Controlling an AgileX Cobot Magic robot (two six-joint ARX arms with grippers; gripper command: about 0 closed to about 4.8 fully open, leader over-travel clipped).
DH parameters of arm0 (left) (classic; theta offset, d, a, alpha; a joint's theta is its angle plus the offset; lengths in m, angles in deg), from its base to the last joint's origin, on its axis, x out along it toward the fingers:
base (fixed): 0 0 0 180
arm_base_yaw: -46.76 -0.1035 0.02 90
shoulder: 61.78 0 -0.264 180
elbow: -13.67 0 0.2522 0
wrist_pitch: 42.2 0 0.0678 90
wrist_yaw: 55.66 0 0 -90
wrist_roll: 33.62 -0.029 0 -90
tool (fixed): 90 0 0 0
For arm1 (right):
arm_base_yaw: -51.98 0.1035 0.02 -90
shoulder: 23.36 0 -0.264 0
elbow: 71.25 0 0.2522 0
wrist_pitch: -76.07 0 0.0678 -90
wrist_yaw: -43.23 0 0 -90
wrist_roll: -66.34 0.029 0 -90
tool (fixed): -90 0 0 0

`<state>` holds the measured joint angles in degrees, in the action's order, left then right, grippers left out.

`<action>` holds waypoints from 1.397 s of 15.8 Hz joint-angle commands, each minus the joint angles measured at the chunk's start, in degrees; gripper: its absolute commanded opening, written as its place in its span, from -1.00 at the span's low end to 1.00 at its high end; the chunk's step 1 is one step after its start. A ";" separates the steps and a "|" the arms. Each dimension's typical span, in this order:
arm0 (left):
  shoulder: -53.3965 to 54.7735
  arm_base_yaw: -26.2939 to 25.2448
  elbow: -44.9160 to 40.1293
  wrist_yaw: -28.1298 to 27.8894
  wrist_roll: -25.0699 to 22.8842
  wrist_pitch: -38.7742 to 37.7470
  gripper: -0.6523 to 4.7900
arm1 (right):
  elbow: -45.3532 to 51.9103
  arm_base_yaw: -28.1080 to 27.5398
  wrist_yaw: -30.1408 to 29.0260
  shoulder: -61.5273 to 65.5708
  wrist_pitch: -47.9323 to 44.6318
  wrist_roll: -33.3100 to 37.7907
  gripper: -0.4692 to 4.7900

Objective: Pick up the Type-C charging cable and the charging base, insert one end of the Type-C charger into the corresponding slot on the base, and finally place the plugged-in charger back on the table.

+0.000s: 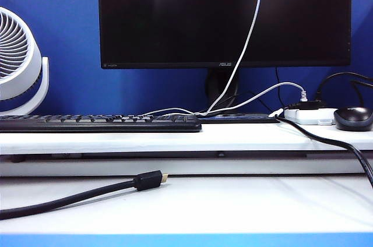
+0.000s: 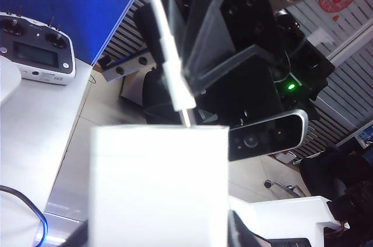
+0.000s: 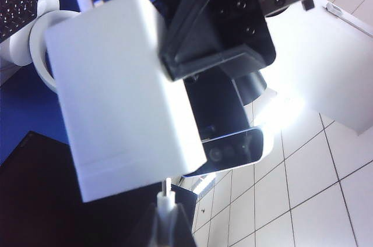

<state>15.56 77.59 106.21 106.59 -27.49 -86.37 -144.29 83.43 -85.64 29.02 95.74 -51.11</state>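
— White table [image 1: 192,206], and neither task piece on it?
— Right. Both are held up above the exterior view's frame. Only the Type-C charging cable [image 1: 247,37] shows there, trailing down in front of the monitor [image 1: 175,14].
— Who holds the charging base [image 3: 122,90]?
— The left gripper [image 3: 192,55], its fingers clamped across the block's sides. The base's long axis runs straight toward the other arm.
— And the right gripper [image 3: 169,226]?
— Pressed together on the cable just behind its plug [image 2: 185,113], facing the base end-on.
— Which way does the plug point?
— Its silvery tip aims at the base's near end face, with its long axis roughly in line with the block's. The tip is at that face, but I cannot tell whether it touches, and no slot is visible. I judge the next push goes along that shared line.
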 commanded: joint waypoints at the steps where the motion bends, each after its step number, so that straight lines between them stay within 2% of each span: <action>1: -0.11 0.00 0.39 0.90 0.37 1.33 0.22 | -0.13 0.09 -1.95 -0.20 -0.70 -0.09 -0.82; 16: 0.02 0.00 0.39 2.32 1.49 1.38 0.22 | -0.13 0.11 -2.40 0.26 -0.63 -1.38 -0.82; 22: 0.09 0.00 0.39 1.95 6.01 4.66 0.22 | -0.13 0.13 -2.36 0.59 -1.88 -1.40 -0.82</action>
<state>15.82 77.59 106.21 108.14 -22.57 -84.34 -144.32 83.40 -87.28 29.61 94.37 -52.29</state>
